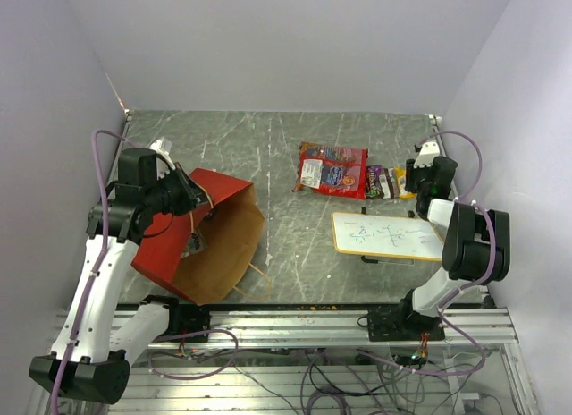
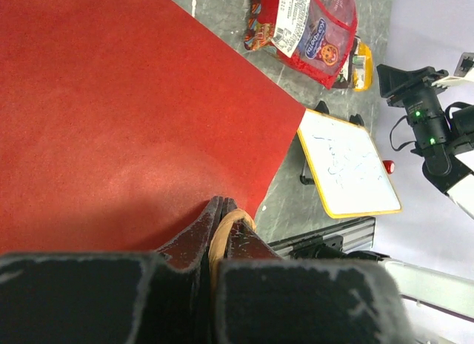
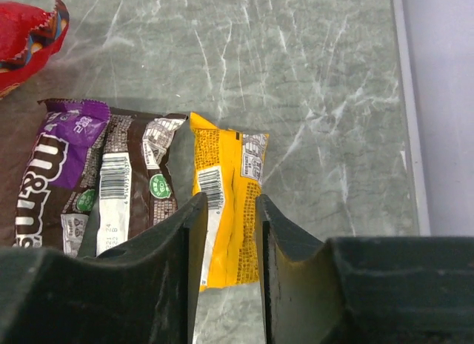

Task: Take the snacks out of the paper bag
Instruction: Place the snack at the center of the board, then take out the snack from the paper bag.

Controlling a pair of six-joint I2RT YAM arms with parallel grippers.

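Several snacks lie on the far right of the table [image 1: 268,147]: a large red bag [image 1: 332,169], a purple packet [image 3: 63,166], a brown packet [image 3: 137,173] touching it, and a yellow packet [image 3: 229,159]. The right gripper [image 3: 230,202] hangs over the yellow packet's end, fingers narrowly parted to either side of it. The left gripper [image 2: 222,210] is pinched tight on a twisted handle [image 2: 221,236] of the paper bag [image 1: 165,249], which lies tipped at the table's left, kraft mouth open toward the near edge.

Right gripper [image 3: 229,210], fingers slightly parted, over yellow packet [image 3: 222,151]; brown packet [image 3: 141,166], purple packet [image 3: 59,166] alongside; grey table [image 3: 311,62]
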